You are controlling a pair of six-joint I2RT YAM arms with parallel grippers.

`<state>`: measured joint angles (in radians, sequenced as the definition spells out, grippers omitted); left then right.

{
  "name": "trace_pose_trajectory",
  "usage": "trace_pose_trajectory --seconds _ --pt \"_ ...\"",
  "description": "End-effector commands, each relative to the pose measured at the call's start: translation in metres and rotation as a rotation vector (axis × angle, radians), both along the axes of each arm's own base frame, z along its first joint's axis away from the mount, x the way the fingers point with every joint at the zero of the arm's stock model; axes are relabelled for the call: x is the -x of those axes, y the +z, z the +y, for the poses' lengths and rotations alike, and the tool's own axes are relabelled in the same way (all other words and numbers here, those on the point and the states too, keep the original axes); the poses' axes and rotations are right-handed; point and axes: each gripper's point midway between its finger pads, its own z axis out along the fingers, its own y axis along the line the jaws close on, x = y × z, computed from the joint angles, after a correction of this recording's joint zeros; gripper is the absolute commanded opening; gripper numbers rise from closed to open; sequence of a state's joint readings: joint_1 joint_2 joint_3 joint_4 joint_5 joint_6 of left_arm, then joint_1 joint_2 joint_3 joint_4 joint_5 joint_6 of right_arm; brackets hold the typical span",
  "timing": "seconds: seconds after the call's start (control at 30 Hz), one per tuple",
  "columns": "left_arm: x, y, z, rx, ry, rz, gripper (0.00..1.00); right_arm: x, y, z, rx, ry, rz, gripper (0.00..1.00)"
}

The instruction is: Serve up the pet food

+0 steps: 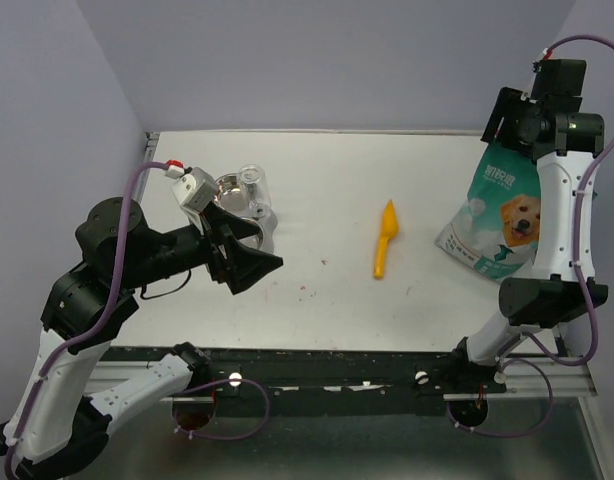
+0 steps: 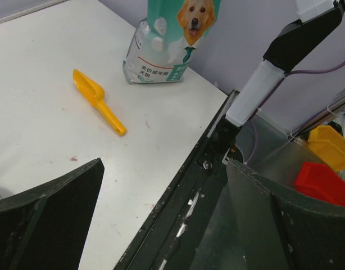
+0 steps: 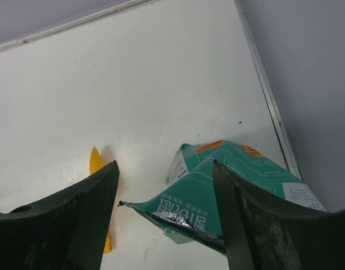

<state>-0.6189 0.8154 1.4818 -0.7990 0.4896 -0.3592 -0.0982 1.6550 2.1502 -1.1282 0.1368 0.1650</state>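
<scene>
No pet food kibble shows in any view. The teal-and-white bag [image 1: 497, 222] with a dog picture stands at the table's right; it also shows in the left wrist view [image 2: 172, 39]. My right gripper [image 1: 504, 130] is closing around the bag's top, and in the right wrist view [image 3: 164, 164] the bag's crumpled, slightly open top [image 3: 228, 194] lies between and below the jaws, untouched. The orange scoop [image 1: 385, 238] lies flat mid-table, also seen from both wrists [image 2: 96, 98] [image 3: 95, 160]. My left gripper [image 1: 255, 268] is open and empty above the left of the table [image 2: 164, 163].
A metal bowl [image 1: 230, 190] and a clear glass container [image 1: 255, 190] stand at the back left, behind my left gripper. The table's black front rail [image 1: 337, 372] runs along the near edge. Red [image 2: 321, 183] and yellow [image 2: 330, 145] bins sit off the table.
</scene>
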Motion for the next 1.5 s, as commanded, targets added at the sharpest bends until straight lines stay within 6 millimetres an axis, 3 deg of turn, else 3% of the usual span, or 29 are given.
trace_pose_trajectory --seconds 0.0,0.5,0.57,0.67,0.77,0.9,1.03,1.23,1.47 --pt "0.004 0.010 0.004 -0.025 -0.007 -0.078 0.98 -0.009 -0.011 0.013 0.002 0.126 0.023 0.73" --pt "0.007 0.009 -0.001 -0.051 -0.041 -0.098 0.99 0.028 -0.015 0.019 0.060 0.157 0.045 0.79" --pt "0.008 0.009 0.000 -0.052 -0.040 -0.104 0.99 0.033 -0.022 0.019 0.089 0.153 0.074 0.80" --pt "0.008 0.008 0.000 -0.057 -0.038 -0.105 0.98 0.040 -0.038 0.018 0.193 0.157 0.144 0.69" --pt "0.007 0.007 0.000 -0.061 -0.038 -0.100 0.98 0.041 -0.043 0.030 0.264 0.187 0.173 0.51" --pt "0.003 0.005 -0.003 -0.063 -0.033 -0.089 0.98 0.035 -0.038 0.028 0.270 0.161 0.157 0.30" --pt "0.001 0.006 -0.006 -0.059 -0.035 -0.077 0.98 0.027 -0.035 0.033 0.239 0.160 0.142 0.00" --pt "-0.012 0.002 -0.011 -0.063 0.004 -0.021 0.99 0.005 -0.032 0.059 0.018 0.097 0.096 0.00" --pt "-0.037 -0.015 -0.032 -0.089 0.050 0.147 0.96 -0.025 -0.012 0.098 -0.224 0.000 0.028 0.00"
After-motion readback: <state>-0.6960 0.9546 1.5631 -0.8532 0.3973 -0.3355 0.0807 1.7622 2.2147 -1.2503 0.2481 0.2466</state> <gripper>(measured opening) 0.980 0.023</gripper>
